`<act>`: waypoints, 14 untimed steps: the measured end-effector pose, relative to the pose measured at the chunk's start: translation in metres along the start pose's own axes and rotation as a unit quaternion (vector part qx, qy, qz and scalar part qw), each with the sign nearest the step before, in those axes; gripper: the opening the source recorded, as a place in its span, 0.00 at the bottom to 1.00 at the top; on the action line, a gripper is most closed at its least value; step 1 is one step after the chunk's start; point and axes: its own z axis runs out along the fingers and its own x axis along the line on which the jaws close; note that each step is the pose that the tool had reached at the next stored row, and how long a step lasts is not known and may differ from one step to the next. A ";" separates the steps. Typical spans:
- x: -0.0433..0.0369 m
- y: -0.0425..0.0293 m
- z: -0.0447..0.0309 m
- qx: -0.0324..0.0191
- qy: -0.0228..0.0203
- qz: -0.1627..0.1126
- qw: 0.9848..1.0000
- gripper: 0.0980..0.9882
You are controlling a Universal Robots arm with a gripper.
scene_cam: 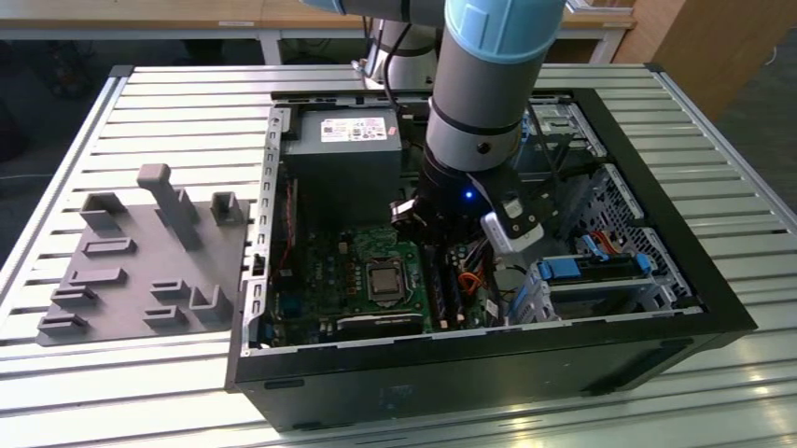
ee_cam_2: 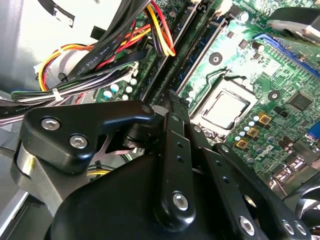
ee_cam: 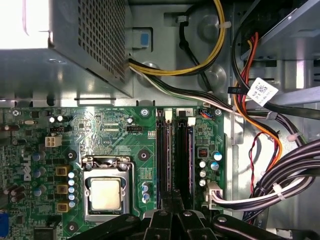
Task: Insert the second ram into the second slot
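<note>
Black claw (ee_cam: 172, 212) hovers above the thin blue second ram (ee_cam: 190, 155) standing in its slot.

A robotics lab or workshop is being shown: an open PC case (scene_cam: 648, 327) is being kept on a slatted metal table (scene_cam: 174, 103), with a grey fixture plate (scene_cam: 137, 280) lying beside it and 1 robot arm (scene_cam: 486, 84) reaching in.

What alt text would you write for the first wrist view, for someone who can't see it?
The robot's black hand hangs over the memory slots of a green motherboard inside an open computer case. A processor socket sits beside them, with bundled cables alongside.
</note>
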 end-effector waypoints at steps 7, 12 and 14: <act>0.0000 0.0000 0.0014 0.000 0.000 0.000 1.000 0.00; -0.0001 0.0000 0.0035 0.000 0.000 0.000 1.000 0.00; -0.0001 0.0000 0.0044 0.000 0.000 0.000 1.000 0.00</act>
